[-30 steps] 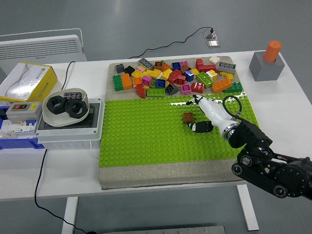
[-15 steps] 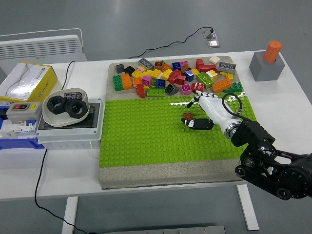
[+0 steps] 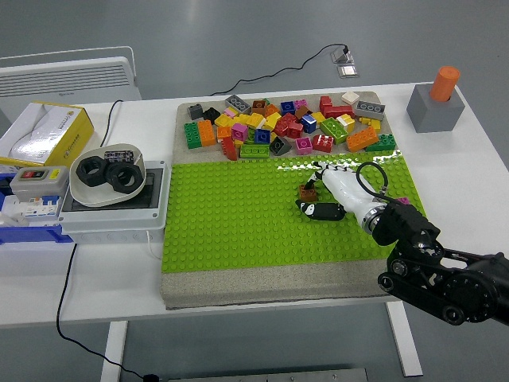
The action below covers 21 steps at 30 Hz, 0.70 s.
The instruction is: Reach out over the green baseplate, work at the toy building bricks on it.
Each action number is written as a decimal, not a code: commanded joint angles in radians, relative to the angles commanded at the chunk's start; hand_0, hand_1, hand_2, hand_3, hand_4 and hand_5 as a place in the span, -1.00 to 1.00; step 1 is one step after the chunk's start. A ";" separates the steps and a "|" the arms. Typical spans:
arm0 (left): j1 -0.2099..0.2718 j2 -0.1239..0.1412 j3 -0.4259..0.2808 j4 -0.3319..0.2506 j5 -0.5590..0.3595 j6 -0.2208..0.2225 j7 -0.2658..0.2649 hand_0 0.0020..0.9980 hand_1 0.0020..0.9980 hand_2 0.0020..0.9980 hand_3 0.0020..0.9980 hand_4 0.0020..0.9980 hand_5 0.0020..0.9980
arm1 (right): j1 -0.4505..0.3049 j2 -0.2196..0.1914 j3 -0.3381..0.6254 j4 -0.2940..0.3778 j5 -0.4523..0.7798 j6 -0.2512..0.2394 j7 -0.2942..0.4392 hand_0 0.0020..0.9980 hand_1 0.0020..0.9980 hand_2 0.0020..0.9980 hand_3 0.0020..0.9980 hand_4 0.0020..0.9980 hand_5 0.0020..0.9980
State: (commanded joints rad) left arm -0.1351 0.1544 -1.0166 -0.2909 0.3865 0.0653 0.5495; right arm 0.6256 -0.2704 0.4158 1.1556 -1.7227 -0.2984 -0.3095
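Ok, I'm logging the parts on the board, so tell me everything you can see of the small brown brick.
The small brown brick is a dark reddish-brown, plastic-looking studded block, sitting on the green baseplate right of its middle, apart from the coloured pile behind it. The right hand, white with black fingertips, is at it: fingers curl beside and just in front, partly hiding it. Whether it is gripped is unclear.

On the white worktop [image 3: 262, 314], left side, a bowl [image 3: 107, 175] of black nuts [image 3: 87, 169] sits on a grey box [image 3: 111, 215], beside a yellow carton [image 3: 48, 131]. Far right stands a grey block [image 3: 433, 111] with an orange cylinder [image 3: 444, 83] on top.
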 joint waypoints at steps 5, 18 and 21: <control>0.000 0.000 -0.001 0.000 0.002 0.000 -0.001 0.41 0.30 0.34 0.69 1.00 1.00 | -0.001 0.001 -0.001 -0.013 0.001 0.001 0.002 1.00 1.00 1.00 0.29 0.35 0.28; 0.002 -0.001 0.002 -0.001 -0.001 0.003 -0.003 0.41 0.30 0.34 0.68 1.00 1.00 | -0.004 -0.002 -0.003 -0.006 0.025 -0.015 0.022 1.00 1.00 1.00 0.29 0.36 0.26; 0.002 -0.002 0.002 -0.001 -0.002 0.004 -0.003 0.41 0.30 0.34 0.68 1.00 1.00 | -0.005 -0.007 0.005 0.001 0.036 -0.031 0.038 1.00 1.00 1.00 0.29 0.36 0.26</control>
State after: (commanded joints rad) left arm -0.1334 0.1525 -1.0150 -0.2919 0.3842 0.0689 0.5461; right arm 0.6201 -0.2769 0.4206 1.1566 -1.6865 -0.3294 -0.2718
